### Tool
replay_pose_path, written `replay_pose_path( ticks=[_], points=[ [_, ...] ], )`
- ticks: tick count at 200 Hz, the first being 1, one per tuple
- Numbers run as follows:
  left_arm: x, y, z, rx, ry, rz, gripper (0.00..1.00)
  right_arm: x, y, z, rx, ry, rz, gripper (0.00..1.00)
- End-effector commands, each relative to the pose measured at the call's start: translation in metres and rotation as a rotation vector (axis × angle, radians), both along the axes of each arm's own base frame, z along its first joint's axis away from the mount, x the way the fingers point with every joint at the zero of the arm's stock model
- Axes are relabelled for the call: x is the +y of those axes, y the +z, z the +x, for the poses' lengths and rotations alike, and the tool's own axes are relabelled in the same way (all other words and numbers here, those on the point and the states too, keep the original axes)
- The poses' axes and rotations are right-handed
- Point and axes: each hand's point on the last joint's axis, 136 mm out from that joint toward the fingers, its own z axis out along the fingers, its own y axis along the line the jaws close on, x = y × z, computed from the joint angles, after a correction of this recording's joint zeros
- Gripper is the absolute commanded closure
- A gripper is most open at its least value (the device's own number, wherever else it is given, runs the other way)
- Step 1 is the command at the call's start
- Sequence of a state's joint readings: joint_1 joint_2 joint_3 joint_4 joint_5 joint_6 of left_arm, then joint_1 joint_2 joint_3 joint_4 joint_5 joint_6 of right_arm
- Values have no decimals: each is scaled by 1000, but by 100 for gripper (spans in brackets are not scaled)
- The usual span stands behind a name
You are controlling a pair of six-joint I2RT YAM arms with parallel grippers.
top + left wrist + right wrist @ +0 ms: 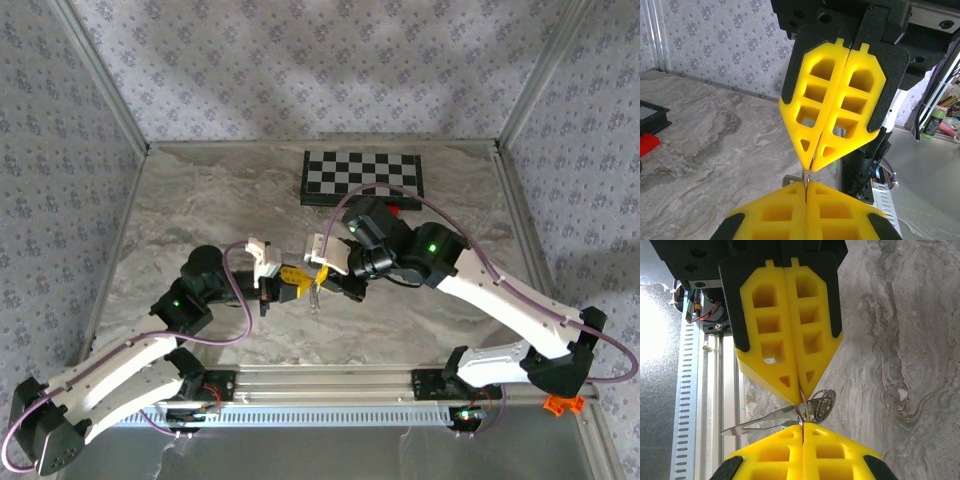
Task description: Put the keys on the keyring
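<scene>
**Top, left wrist and right wrist views.** The left gripper (pixel 291 284) and the right gripper (pixel 323 272) are shown tip to tip above the middle of the marble-patterned table (pixel 200 220). Each has its yellow jaws pressed together.

In the right wrist view, a thin silvery wire of the keyring (pixel 821 405) is seen running from the closed tips of the left gripper (pixel 801 394) to those of the right gripper (pixel 802 425). The ring's coils bulge to one side of that line. Both pairs of jaws are thus clamped on the keyring.

The key (pixel 757 425) is found at the ring, just beside the right gripper's tips, with a trace of pale green marking its head. Whether the head itself is pinched cannot be told. The key's long axis lies across the line joining the two grippers. The blade tip is pointed towards the aluminium rail (pixel 705 405) at the table's near edge.

Bare tabletop is left to either side of the meeting grippers. The checkerboard (pixel 362 177) lies well apart at the far edge, with a red block (pixel 647 144) just beside it.
</scene>
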State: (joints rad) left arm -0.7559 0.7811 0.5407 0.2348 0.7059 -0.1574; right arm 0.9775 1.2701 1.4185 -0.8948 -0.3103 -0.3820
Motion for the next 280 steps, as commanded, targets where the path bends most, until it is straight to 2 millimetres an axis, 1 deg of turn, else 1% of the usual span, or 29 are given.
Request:
replay_pose_path(
  ticks=[1, 12, 30, 52, 71, 90, 96, 98, 101, 127, 151, 190, 237, 251, 276, 278, 280],
  points=[
    [-1, 20, -4, -66, -13, -33, 100, -4, 12, 3, -15, -24, 17, 100],
    [-1, 16, 1, -63, 12, -12, 100, -8, 8, 4, -8, -34, 1, 100],
    [5, 8, 15, -64, 108, 15, 100, -16, -3, 8, 35, -79, -17, 100],
    [12, 3, 23, -72, 179, 27, 100, -30, -27, 13, 113, -156, -72, 100],
    [16, -1, 28, -72, 226, 34, 100, -40, -56, 19, 199, -242, -114, 100],
    [22, -4, 35, -70, 276, 42, 100, -47, -87, 19, 277, -305, -183, 100],
    [24, -6, 37, -70, 295, 46, 100, -47, -92, 20, 291, -321, -195, 100],
    [24, -6, 38, -68, 303, 48, 100, -51, -102, 18, 308, -329, -220, 100],
    [26, -7, 39, -67, 314, 51, 100, -53, -109, 17, 322, -337, -237, 100],
    [35, -14, 48, -54, 381, 70, 100, -64, -142, 19, 382, -408, -341, 100],
    [40, -16, 51, -47, 405, 64, 100, -70, -166, 18, 438, -425, -439, 100],
    [45, -21, 55, -34, 424, 58, 100, -71, -194, 21, 528, -464, -524, 100],
    [46, -23, 58, -26, 426, 55, 100, -71, -219, 37, 539, -491, -620, 100],
    [46, -24, 59, -22, 426, 51, 100, -73, -229, 37, 543, -490, -653, 100],
    [45, -27, 61, -14, 421, 50, 100, -73, -240, 36, 561, -489, -680, 100],
    [45, -27, 61, -14, 420, 49, 100, -68, -236, 42, 549, -490, -662, 100],
    [45, -27, 61, -13, 419, 49, 100, -66, -235, 44, 547, -490, -656, 100]
  ],
)
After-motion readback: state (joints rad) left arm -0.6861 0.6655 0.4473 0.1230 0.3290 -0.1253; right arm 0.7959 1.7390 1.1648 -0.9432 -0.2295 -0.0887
